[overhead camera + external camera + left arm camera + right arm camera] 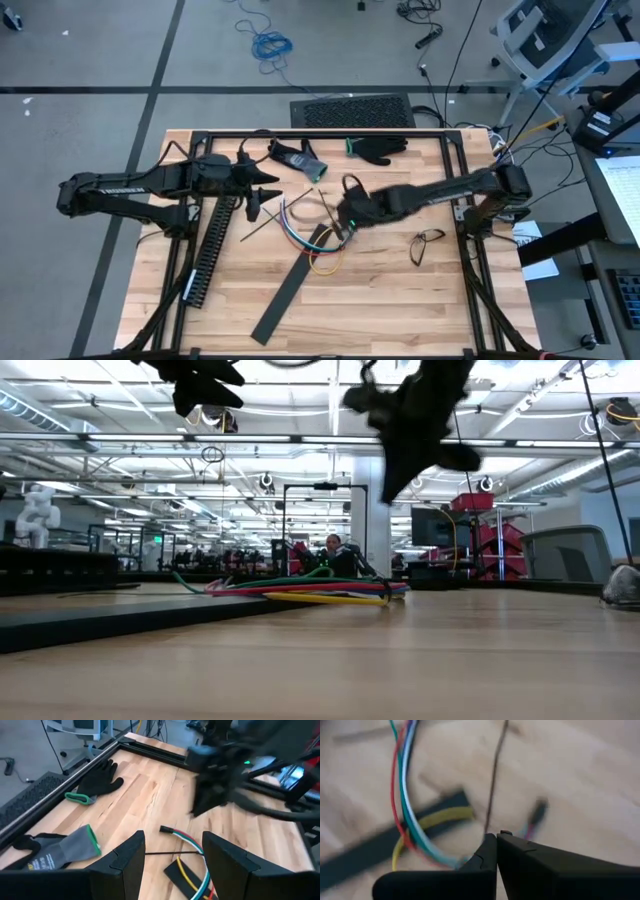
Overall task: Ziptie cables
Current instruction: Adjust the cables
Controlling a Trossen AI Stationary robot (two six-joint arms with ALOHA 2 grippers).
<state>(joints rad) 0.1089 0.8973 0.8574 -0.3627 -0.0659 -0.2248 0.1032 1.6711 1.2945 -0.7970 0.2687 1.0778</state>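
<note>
The cables (pixel 300 232), a loose bundle of red, yellow, blue and green wires, lie on the wooden table across the upper end of a flat black strip (pixel 292 285). They also show in the low view as cables (pixel 300 588). My right gripper (pixel 495 836) hangs shut above their right side, lifted off the table and pointing steeply down. A thin dark strand (pixel 495 780) runs away from its fingertips. My left gripper (pixel 172 840) is open and empty, up in the air to the left of the cables, pointing toward them. My right gripper has its fingers (pixel 485 851) shut together. The thin dark strand ends right at their tips in the right wrist view. I cannot tell whether it is pinched there or lies on the table below; nothing shows hanging from the gripper in the low view.
A long black slotted duct (pixel 212 250) lies along the table's left side. A black glove (pixel 380 148) and a grey glove (pixel 298 158) lie near the far edge. Spectacles (pixel 428 243) lie at the right. A thin black strand (pixel 170 853) lies on the wood below my left fingers.
</note>
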